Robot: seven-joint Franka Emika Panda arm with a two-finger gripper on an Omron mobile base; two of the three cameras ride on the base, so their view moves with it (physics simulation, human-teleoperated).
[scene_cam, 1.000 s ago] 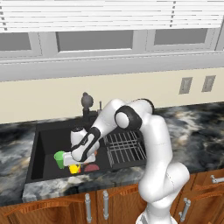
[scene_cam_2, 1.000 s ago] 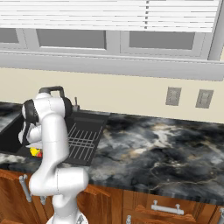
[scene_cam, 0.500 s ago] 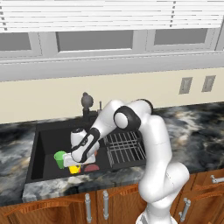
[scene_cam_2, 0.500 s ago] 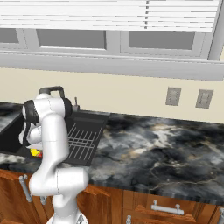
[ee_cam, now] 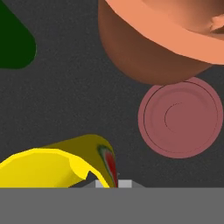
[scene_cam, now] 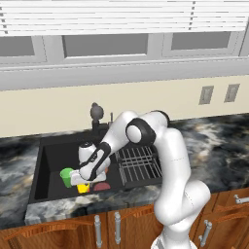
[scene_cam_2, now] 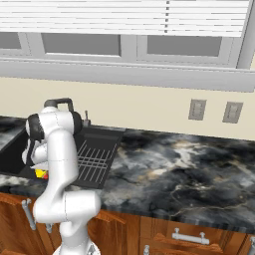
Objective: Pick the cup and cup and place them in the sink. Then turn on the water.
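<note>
In the left base view we are seeing the matte-black sink (scene_cam: 48,165) sitting in the marble counter (scene_cam: 14,155). The green cup (scene_cam: 66,176) is resting on the basin floor toward the left. Just to its right, the gripper (scene_cam: 82,181) is reaching down into the basin with its jaws clenched on the yellow cup (scene_cam: 83,187), which is showing beneath the hand, low near the basin floor. A dull red disc (scene_cam: 101,186) is lying just right of that cup. Behind them the black faucet (scene_cam: 96,115) is standing at the back edge of the sink, and the ribbed wire rack (scene_cam: 138,163) is filling the right part of the basin.

In the right base view we are seeing the arm blocking most of the basin, with a bit of yellow (scene_cam_2: 40,173) peeking out beside it, and the rack (scene_cam_2: 94,157) lying to its right.

In the hand view we are looking at the dark basin floor: the green cup (ee_cam: 13,39) is sitting at the upper left, the yellow cup (ee_cam: 52,168) with its orange-red pattern is lying close at the bottom, a terracotta jug (ee_cam: 162,39) is looming at the upper right, and the red disc (ee_cam: 178,117) is lying flat below it.
</note>
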